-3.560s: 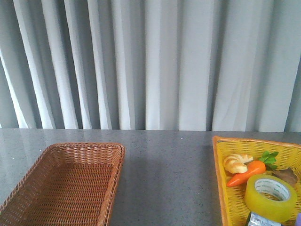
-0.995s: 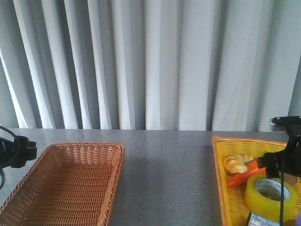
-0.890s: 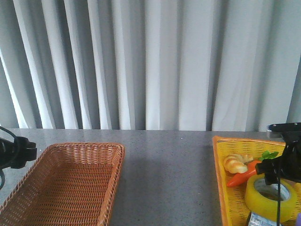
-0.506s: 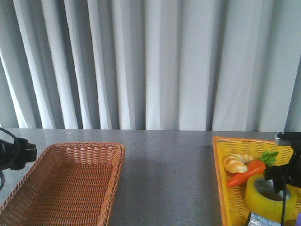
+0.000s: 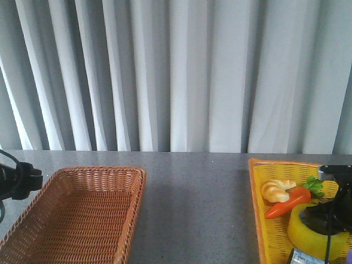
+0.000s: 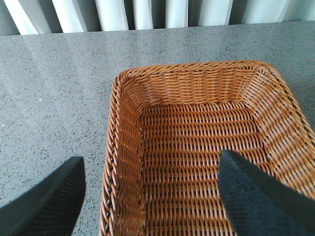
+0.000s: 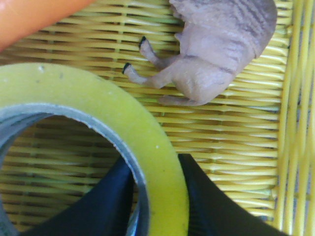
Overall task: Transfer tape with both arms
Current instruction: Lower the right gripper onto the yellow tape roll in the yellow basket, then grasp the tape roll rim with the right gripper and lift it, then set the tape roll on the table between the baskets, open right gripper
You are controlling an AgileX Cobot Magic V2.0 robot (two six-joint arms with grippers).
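Note:
The yellow tape [image 5: 313, 237] lies flat in the yellow basket [image 5: 256, 209] at the right. In the right wrist view the tape [image 7: 98, 105] fills the near side. My right gripper [image 7: 158, 199] straddles the roll's wall, one finger [image 7: 110, 204] inside the core and the other outside, both touching it. In the front view the right gripper [image 5: 329, 213] sits down on top of the roll. My left gripper [image 6: 150, 160] is open and empty over the brown basket's [image 6: 192, 69] left rim; the left arm [image 5: 16, 179] shows at the left edge.
The yellow basket also holds a toy carrot [image 5: 286, 202], a croissant [image 5: 276, 190] and a grey-brown toy animal [image 7: 221, 44] close beside the tape. The empty brown wicker basket [image 5: 99, 169] stands at the front left on the grey table [image 5: 192, 187].
The right arm came in from the right and lowered onto the tape; its fingers now grip the roll's wall. The left arm appeared at the left and has held still.

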